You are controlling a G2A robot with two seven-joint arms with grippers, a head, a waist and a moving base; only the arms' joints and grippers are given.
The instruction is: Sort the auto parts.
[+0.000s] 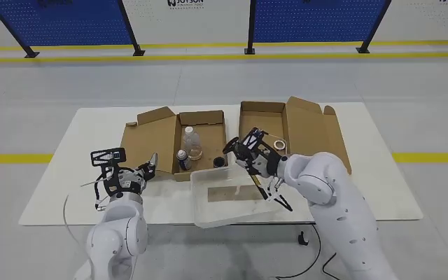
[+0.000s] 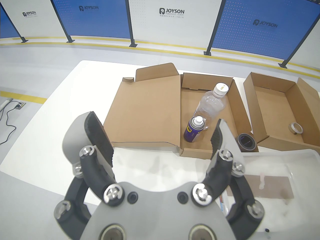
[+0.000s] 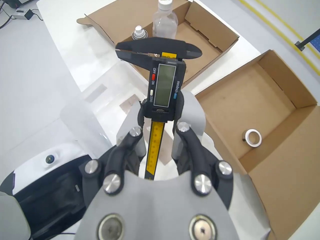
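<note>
Pincer on right arm (image 3: 160, 112) clamps the yellow-scaled digital caliper (image 3: 163, 86).

White arms (image 1: 329, 187), grey hands (image 2: 155, 118), black pads (image 2: 98, 136), silver screws (image 2: 113, 193)

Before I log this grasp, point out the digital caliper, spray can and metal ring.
digital caliper (image 3: 163, 88), right wrist view, on its display.
spray can (image 2: 192, 131), left wrist view, on its blue body.
metal ring (image 3: 246, 136), right wrist view, on its rim.

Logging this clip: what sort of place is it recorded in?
Probably a fenced robot test cell in an industrial hall or lab: blue and white partition panels stand behind, yellow lines mark the grey floor, and a white table carries open cardboard boxes.
</note>
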